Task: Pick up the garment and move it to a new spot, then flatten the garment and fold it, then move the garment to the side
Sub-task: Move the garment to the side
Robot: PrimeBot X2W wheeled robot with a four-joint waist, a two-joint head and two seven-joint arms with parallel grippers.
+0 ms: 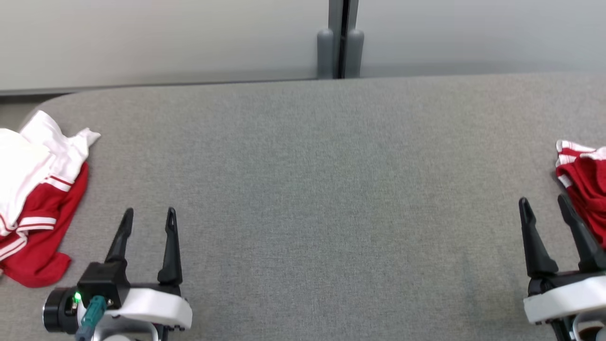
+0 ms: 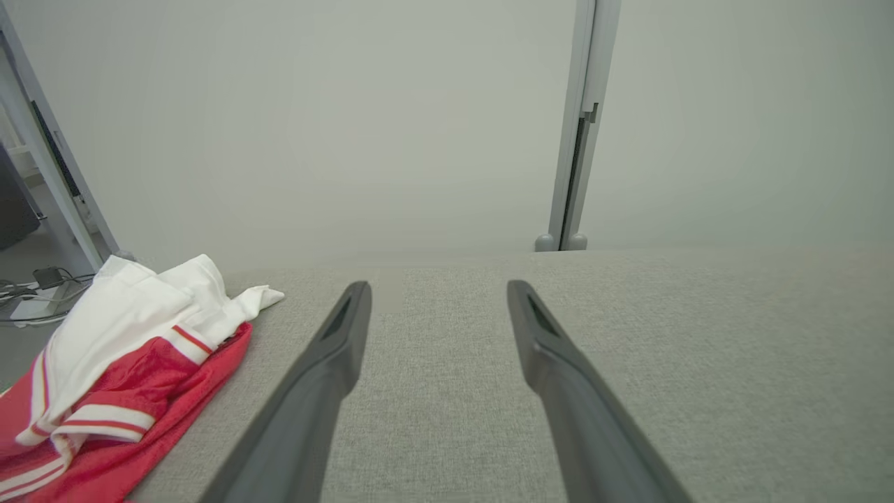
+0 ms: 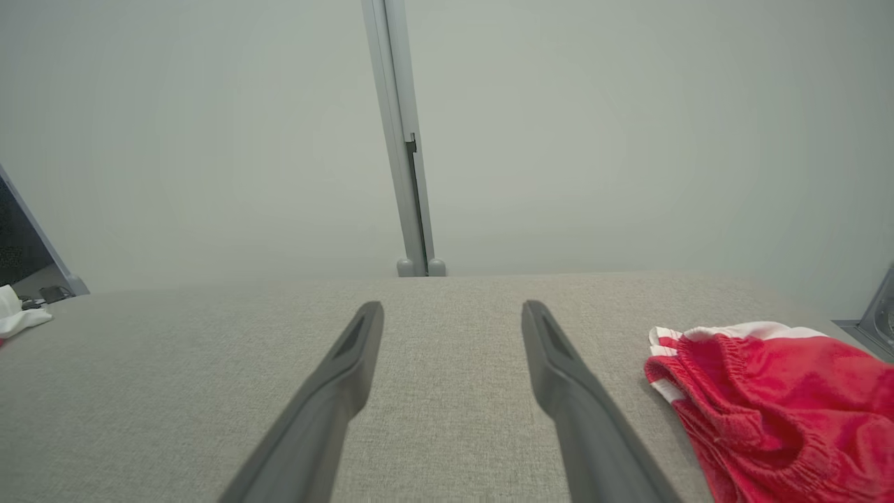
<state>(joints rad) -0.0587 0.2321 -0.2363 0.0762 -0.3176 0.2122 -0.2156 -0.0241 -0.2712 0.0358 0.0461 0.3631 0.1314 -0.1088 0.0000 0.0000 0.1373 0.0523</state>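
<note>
You have a crumpled red and white garment (image 1: 38, 203) lying at the left end of the grey table (image 1: 303, 189), its white part heaped over the red. A second piece, red shorts (image 1: 587, 189) with white stripes, is bunched at the right end. You cannot tell from here which of the two is meant.

Your left gripper (image 1: 149, 213) hovers near the first heap, on its right and clear of it, fingers spread wide and holding nothing. Your right gripper (image 1: 543, 200) sits just beside the shorts, fingers likewise spread and empty. In the right wrist view a strip of table shows between finger and cloth.

Behind the table stands a pale wall (image 1: 142, 38) with a grey post (image 1: 340, 42).
</note>
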